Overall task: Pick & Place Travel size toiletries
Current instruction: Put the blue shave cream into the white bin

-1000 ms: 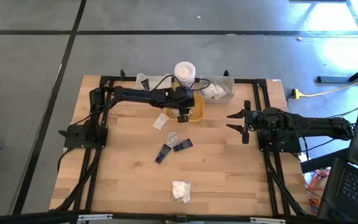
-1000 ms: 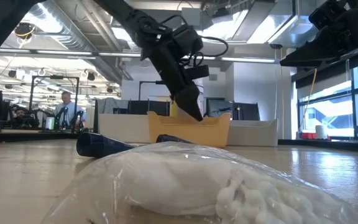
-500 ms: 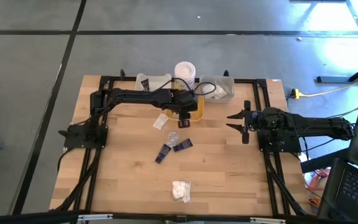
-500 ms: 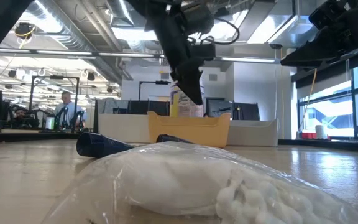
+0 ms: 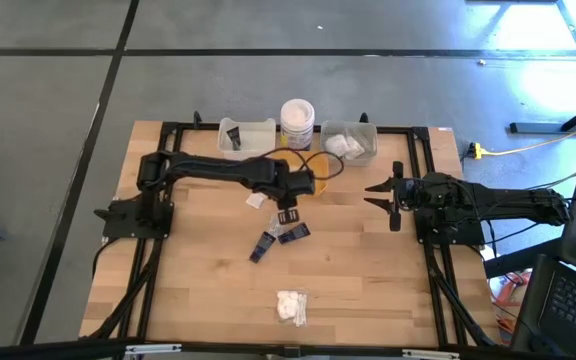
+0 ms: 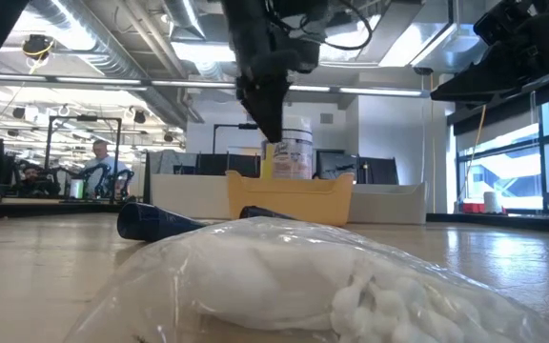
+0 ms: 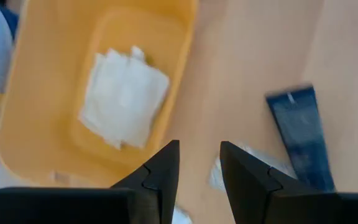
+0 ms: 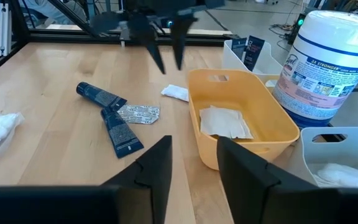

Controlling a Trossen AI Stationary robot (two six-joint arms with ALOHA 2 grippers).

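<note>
Toiletries lie scattered mid-worktop [image 5: 368,280]: two dark tubes [image 5: 261,245] [image 5: 294,233] meet end to end in a shallow V, each long axis slanting from the near left to the far right in the high view; a printed sachet [image 8: 137,112] lies flat just beside them, and a white sachet [image 5: 256,200] sits near the yellow tray [image 8: 272,134]. The clear-wrapped fluffy piece [image 5: 291,306] rests well apart, toward the near edge. One folded white sachet [image 7: 123,98] lies inside the yellow tray. The left tool [image 5: 287,213] hangs above the tubes, fingers apart, empty. The right tool [image 5: 392,197] waits at the right side, fingers apart. The jar [image 8: 328,68] label's writing is too small to read
</note>
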